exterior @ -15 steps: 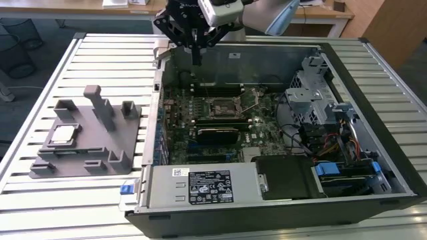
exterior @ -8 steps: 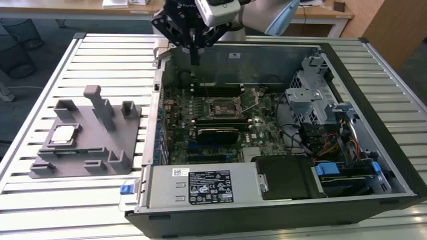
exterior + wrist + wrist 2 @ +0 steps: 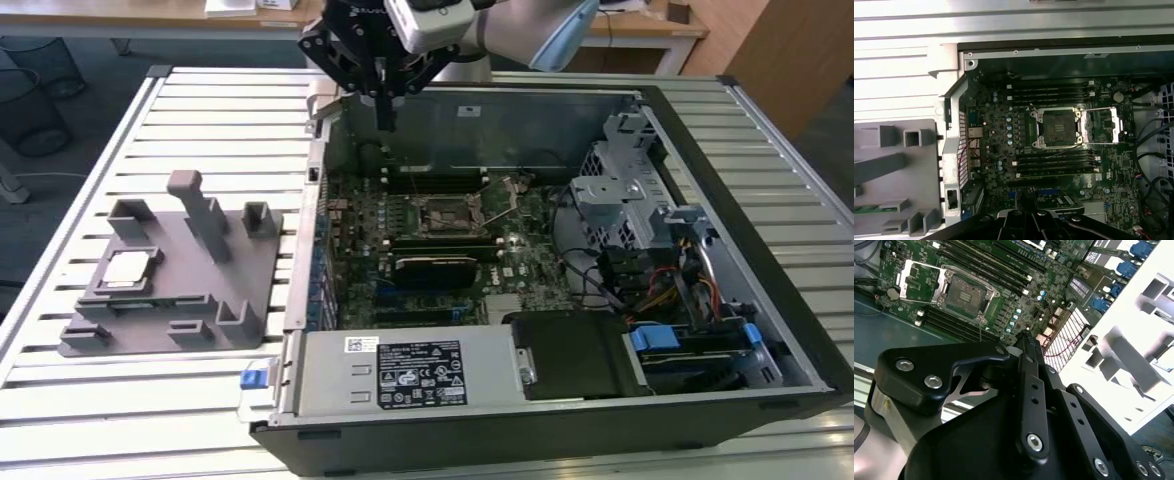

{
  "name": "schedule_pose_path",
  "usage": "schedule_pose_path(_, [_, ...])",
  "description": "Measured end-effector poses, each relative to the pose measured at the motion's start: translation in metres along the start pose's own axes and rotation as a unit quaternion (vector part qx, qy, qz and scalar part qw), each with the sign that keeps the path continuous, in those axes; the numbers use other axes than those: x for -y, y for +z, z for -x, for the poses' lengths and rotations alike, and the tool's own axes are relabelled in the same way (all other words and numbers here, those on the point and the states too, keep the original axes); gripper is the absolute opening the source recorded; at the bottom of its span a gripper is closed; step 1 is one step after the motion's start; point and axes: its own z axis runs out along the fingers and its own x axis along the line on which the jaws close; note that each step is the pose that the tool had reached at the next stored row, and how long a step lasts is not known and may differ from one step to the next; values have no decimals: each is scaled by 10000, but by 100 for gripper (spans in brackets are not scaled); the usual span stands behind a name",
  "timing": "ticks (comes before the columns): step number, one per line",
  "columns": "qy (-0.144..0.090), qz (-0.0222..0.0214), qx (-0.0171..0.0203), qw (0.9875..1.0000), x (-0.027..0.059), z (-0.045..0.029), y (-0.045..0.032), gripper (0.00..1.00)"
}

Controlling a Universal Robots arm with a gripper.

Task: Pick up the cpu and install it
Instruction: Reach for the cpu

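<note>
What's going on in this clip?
The robot arm's gripper, jaws shut and holding nothing, hangs over the far side of the open computer case, above the motherboard. The cpu lies in the grey fixture tray outside the case, on the exterior view's left, apart from the gripper. The socket on the board stands open and empty, so the chip is not yet picked up or installed.

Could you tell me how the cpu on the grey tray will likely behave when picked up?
The cpu looks thin, flat and metal-topped, so it is probably stiff and light. Lying flat in the tray, it should not roll, though its smooth top may be slippery.
</note>
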Motion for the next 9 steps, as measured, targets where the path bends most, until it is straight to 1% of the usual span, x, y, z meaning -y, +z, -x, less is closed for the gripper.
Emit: schedule_pose_path(9, [0, 0, 0, 10000, 3, -46, -1, 11])
